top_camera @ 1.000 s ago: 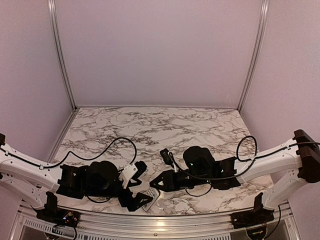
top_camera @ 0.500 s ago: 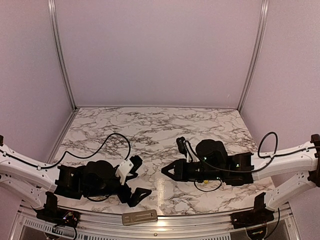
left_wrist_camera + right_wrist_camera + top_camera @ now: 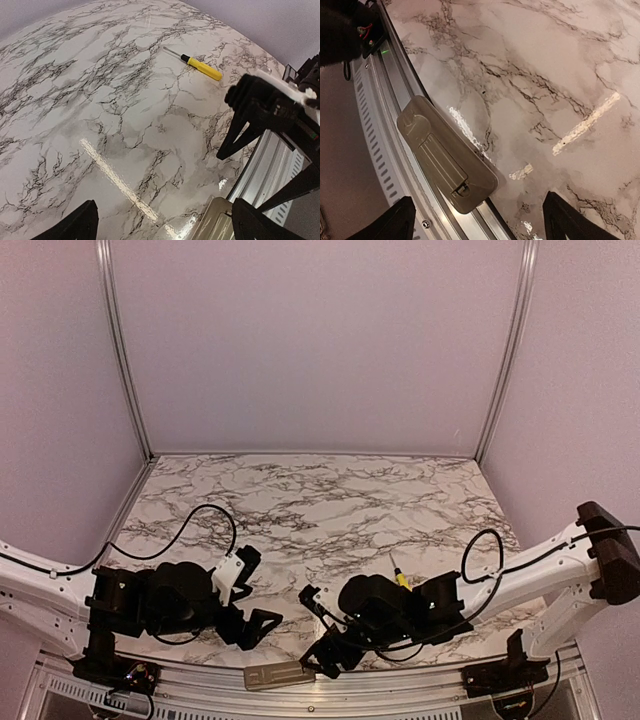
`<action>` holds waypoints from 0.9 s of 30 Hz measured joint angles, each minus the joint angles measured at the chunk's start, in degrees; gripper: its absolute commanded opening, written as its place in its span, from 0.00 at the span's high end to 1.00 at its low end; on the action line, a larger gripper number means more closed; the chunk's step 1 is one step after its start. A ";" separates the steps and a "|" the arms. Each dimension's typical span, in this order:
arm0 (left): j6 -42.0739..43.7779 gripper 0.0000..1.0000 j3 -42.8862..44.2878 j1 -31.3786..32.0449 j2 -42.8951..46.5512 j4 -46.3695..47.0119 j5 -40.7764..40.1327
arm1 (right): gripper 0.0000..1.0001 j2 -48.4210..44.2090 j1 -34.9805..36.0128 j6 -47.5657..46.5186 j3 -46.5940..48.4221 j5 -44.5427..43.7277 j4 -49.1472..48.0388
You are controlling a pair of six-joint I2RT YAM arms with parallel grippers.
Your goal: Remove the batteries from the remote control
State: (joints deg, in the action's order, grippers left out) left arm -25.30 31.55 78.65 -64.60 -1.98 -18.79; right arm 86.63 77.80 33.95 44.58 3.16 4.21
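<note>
Marble surface (image 3: 330, 500), lilac walls (image 3: 320, 340); I note remote control (image 3: 445, 155) across its near-edge rail; left gripper (image 3: 165, 215) and right gripper (image 3: 477, 215) both apart.

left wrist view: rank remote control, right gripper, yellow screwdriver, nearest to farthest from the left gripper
From the left gripper:
1. remote control: nearest, at the bottom of the view, low right.
2. right gripper: just beyond the remote, on the right side, fingers open.
3. yellow screwdriver: farthest, lying flat, upper centre of the view.

Top view overhead, rear — wrist views close, sharing remote control (image 3: 445, 155).
</note>
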 measured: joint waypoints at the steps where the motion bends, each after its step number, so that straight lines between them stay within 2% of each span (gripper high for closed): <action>1: -0.55 0.03 -0.35 0.00 1.77 -0.68 -0.50 | 0.13 0.83 1.29 -1.99 0.44 -0.74 0.07; 8: -2.60 0.03 -3.72 0.00 9.33 -4.98 -2.89 | 0.15 6.23 5.79 -15.15 2.93 -5.33 0.35; 12: -2.86 0.03 -4.02 0.00 10.21 -6.64 -3.65 | 0.16 8.52 7.58 -22.86 3.17 -8.55 -0.52; 21: -2.78 0.03 -5.07 0.00 10.64 -7.17 -3.80 | 0.16 13.70 9.09 -36.22 5.70 -9.55 -1.33; 27: -2.60 0.03 -5.18 0.00 10.73 -7.21 -3.80 | 0.23 15.17 8.83 -41.79 7.34 -8.11 -2.38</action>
State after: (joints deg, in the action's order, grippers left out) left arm -27.90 26.37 78.65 -53.87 -9.19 -22.59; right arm 101.80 86.63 -7.84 51.92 -4.95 1.83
